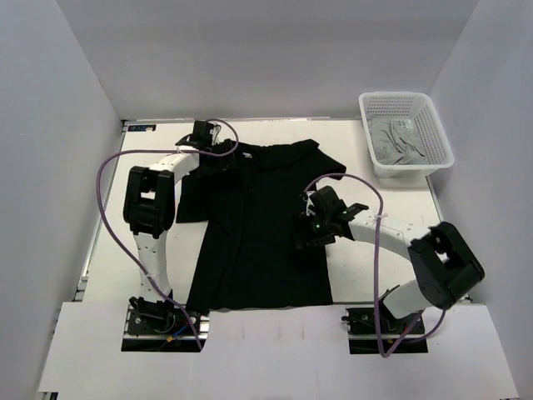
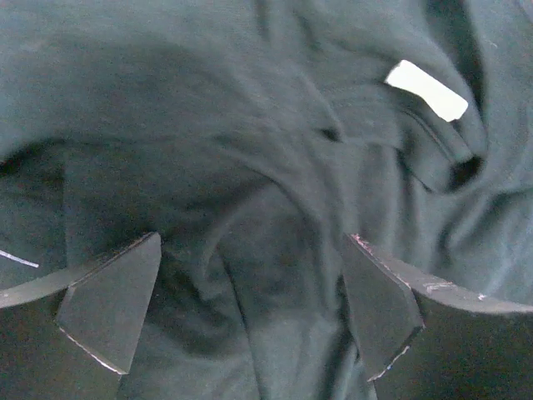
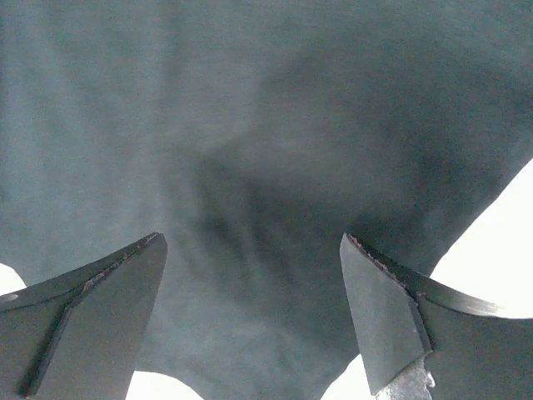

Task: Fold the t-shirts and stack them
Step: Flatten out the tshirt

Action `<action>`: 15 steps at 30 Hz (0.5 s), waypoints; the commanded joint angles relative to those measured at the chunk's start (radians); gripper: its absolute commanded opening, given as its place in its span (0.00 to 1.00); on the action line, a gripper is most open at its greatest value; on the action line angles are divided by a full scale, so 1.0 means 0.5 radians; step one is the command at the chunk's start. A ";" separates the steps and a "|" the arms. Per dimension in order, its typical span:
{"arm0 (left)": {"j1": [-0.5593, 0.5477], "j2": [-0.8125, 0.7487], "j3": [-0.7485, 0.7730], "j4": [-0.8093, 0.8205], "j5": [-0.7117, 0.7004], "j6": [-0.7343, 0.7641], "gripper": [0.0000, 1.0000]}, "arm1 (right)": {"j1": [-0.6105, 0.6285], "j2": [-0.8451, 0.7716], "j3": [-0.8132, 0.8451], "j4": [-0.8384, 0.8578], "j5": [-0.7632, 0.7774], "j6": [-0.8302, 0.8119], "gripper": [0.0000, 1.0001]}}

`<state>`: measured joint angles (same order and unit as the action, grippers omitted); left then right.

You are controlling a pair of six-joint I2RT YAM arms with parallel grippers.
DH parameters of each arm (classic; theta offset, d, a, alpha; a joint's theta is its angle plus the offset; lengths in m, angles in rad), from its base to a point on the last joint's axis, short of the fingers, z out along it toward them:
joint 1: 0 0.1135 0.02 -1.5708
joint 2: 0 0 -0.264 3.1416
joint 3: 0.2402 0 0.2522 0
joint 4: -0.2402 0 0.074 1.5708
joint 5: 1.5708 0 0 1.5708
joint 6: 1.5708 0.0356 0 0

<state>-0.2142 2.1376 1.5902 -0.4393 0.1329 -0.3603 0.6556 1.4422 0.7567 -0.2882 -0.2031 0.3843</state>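
Spread across the worktop (image 1: 108, 258) between both arms: black t-shirt (image 1: 254, 233), collar end bunched at the far left. Heaped in the white mesh basket (image 1: 435, 125) at the far right corner: grey t-shirt (image 1: 396, 142). Over the collar, left pincer (image 2: 250, 325) released, gaping. Over the shirt's right edge, right pincer (image 3: 250, 325) likewise released, gripping nothing.

The white table (image 1: 275, 133) is enclosed on three sides by plain pale grey surfaces: rear wall (image 1: 266, 58), left wall (image 1: 42, 167), right wall (image 1: 500, 125). A white panel (image 1: 275, 350) covers its near edge. Lighting is even.
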 commanded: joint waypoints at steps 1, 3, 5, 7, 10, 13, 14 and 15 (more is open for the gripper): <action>0.042 -0.014 -0.048 -0.069 -0.264 -0.089 1.00 | -0.016 0.146 0.042 -0.022 0.145 0.041 0.90; 0.042 -0.057 -0.124 -0.069 -0.431 -0.089 1.00 | -0.047 0.217 0.067 0.015 0.198 0.005 0.90; 0.042 -0.106 -0.216 -0.088 -0.582 -0.114 1.00 | -0.120 0.331 0.085 0.027 0.179 -0.026 0.90; 0.060 -0.130 -0.238 -0.152 -0.670 -0.211 1.00 | -0.176 0.465 0.122 0.088 0.112 -0.078 0.90; 0.060 -0.210 -0.351 -0.256 -0.806 -0.322 1.00 | -0.372 0.640 0.220 0.089 0.069 -0.094 0.90; 0.060 -0.323 -0.468 -0.312 -0.879 -0.396 1.00 | -0.544 0.739 0.391 0.076 0.050 -0.094 0.90; 0.060 -0.354 -0.496 -0.312 -0.907 -0.396 1.00 | -0.596 0.794 0.434 0.064 0.056 -0.100 0.90; 0.060 -0.388 -0.520 -0.333 -0.907 -0.420 1.00 | -0.615 0.846 0.483 0.055 0.081 -0.136 0.90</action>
<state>-0.1928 2.0037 1.3827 -0.4847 -0.2489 -0.5079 0.4107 1.7470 1.0008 -0.2024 -0.2798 0.3836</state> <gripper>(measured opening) 0.995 0.900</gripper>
